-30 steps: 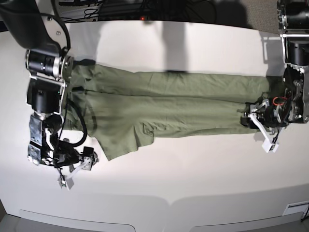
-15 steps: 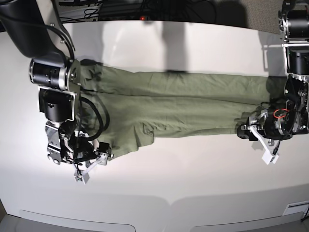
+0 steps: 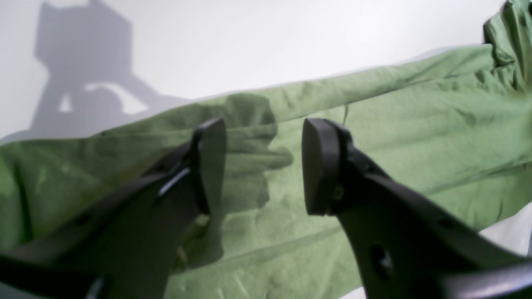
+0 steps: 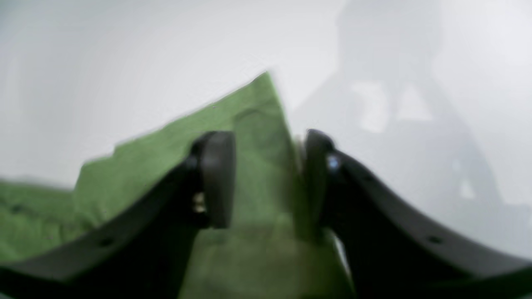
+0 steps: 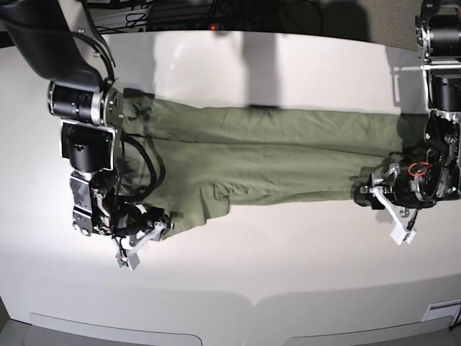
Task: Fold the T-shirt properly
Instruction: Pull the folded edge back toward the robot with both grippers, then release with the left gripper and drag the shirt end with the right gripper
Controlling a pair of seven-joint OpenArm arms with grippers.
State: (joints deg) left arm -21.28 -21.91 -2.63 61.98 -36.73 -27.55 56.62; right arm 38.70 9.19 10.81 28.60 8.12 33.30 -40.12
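Note:
The T-shirt [image 5: 274,162] is an olive-green cloth stretched in a long wrinkled band across the white table [image 5: 288,274]. At its near-left corner sits my right gripper [image 5: 148,241]. In the right wrist view that gripper [image 4: 266,178] is open, and the pointed corner of the T-shirt [image 4: 257,124] stands between its black pads, against the right one; the picture is blurred. My left gripper [image 5: 385,213] is at the shirt's right end. In the left wrist view it [image 3: 262,166] is open just above the T-shirt [image 3: 415,124], with nothing pinched.
Dark cables and equipment [image 5: 216,14] lie beyond the table's far edge. Both arms' shadows fall on the white tabletop. The table's near edge [image 5: 252,306] runs along the bottom of the base view.
My right arm has moved right, onto the shirt's near-left corner, and its jaws have narrowed around that corner. The left arm has hardly moved.

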